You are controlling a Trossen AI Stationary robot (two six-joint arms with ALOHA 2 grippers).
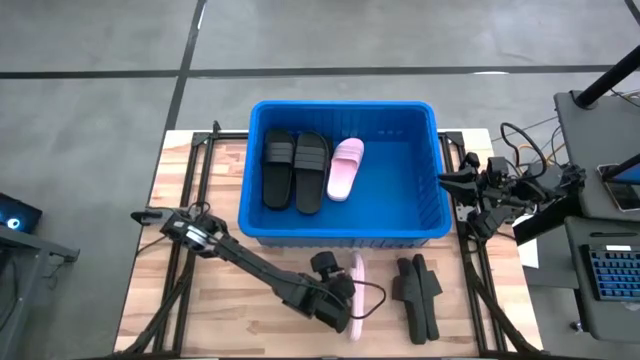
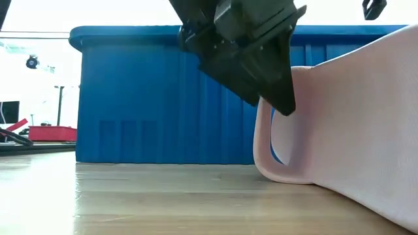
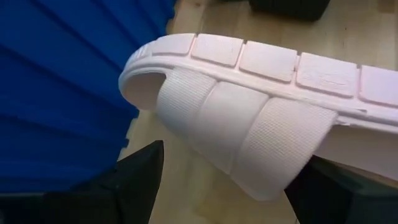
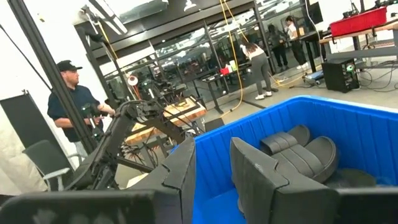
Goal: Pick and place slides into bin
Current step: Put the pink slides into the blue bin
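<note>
In the lower middle of the high view, the left tool (image 1: 345, 303) is at a pink sandal (image 1: 356, 296) that stands on its edge on the worktop (image 1: 200, 250), just in front of the blue bin (image 1: 420, 225). Its fingers are spread wide on both sides of the sandal's strap (image 3: 242, 134). Inside the bin, in its left half, lie two black sandals (image 1: 295, 168) and another pink sandal (image 1: 346, 167). One black pair (image 1: 417, 292) lies at the lower right. The right tool (image 1: 448, 181) waits at the bin's right rim, fingers narrowly apart, holding nothing.

Bin wall (image 1: 340, 236) crowds the pink slide (image 1: 356, 296) (gap probably narrow).
</note>
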